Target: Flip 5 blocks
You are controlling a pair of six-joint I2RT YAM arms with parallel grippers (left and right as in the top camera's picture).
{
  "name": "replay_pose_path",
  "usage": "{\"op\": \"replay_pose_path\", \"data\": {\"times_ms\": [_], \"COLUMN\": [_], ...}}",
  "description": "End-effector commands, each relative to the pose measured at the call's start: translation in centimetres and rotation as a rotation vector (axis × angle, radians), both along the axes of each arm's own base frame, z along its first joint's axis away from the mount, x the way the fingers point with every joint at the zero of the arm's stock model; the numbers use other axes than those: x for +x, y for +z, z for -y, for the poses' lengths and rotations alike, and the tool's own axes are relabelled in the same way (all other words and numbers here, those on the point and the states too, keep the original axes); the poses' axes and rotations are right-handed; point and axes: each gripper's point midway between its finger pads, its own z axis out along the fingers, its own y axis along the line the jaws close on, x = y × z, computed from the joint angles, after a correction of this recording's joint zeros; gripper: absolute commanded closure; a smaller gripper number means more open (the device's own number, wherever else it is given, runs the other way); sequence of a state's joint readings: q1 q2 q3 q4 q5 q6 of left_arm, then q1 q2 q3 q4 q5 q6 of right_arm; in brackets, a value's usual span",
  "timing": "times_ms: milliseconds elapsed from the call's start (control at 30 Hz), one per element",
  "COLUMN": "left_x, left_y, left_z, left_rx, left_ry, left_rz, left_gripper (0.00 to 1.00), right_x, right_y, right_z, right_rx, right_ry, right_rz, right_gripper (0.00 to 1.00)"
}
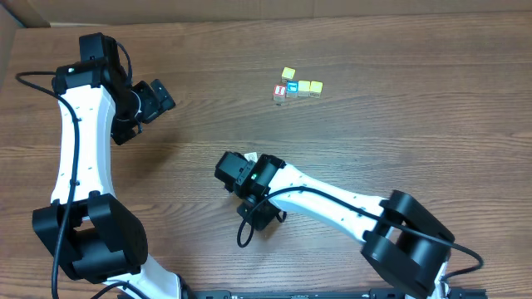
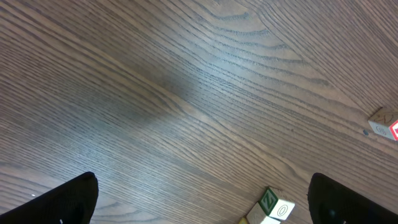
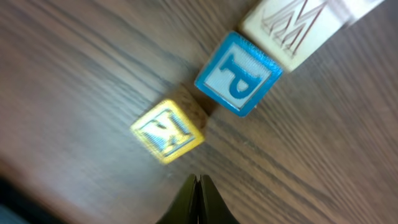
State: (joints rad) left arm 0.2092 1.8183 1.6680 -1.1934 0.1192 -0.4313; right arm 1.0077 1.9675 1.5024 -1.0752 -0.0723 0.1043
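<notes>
In the right wrist view three blocks lie in a diagonal row on the wood: a yellow block (image 3: 168, 130) with a raised letter, a blue "P" block (image 3: 237, 73) and a whitish "M" block (image 3: 292, 31). My right gripper (image 3: 199, 180) is shut and empty, its tips just short of the yellow block. At the bottom of the left wrist view sits a block with a green "Z" face (image 2: 268, 200) and a whitish "O" face. My left gripper (image 2: 202, 186) stands wide open above the table, that block nearer its right finger. None of these blocks shows plainly from overhead.
A cluster of small cubes (image 1: 298, 87), three yellow, one blue-faced and one red-lettered, lies at the back centre. A red-lettered cube (image 2: 384, 126) shows at the left wrist view's right edge. From overhead, the left gripper (image 1: 158, 98) is at back left, the right gripper (image 1: 233, 172) mid-table.
</notes>
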Motion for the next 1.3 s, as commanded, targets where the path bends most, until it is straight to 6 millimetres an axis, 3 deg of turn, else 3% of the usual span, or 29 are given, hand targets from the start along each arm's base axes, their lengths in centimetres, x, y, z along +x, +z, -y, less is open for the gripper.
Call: {"op": "replay_pose_path", "data": {"times_ms": [0, 167, 400, 733, 1267], "left_x": [0.1, 0.1, 0.1, 0.1, 0.1], "left_y": [-0.3, -0.3, -0.3, -0.3, -0.3], "left_z": [0.4, 0.4, 0.4, 0.4, 0.4], "left_rx": [-0.001, -0.001, -0.001, -0.001, -0.001], "left_ry": [-0.018, -0.018, -0.018, -0.018, -0.018], "left_rz": [-0.008, -0.008, -0.008, -0.008, -0.008], "left_gripper": [0.00, 0.00, 0.00, 0.00, 0.00], "right_x": [0.4, -2.9, -6.4, -4.7, -1.4], "right_y": [5.5, 4.2, -0.5, -4.8, -5.0], "right_z": [-2.1, -2.7, -3.0, -2.2, -1.1], "right_rx": [0.141, 0.104, 0.007, -0.092, -0.088], "right_ry": [0.009, 0.117, 0.242, 0.228, 0.162], "right_rz": [0.059, 0.026, 0.032, 0.057, 0.072], "right_gripper": [0.96, 0.96, 0.96, 0.96, 0.96]}}
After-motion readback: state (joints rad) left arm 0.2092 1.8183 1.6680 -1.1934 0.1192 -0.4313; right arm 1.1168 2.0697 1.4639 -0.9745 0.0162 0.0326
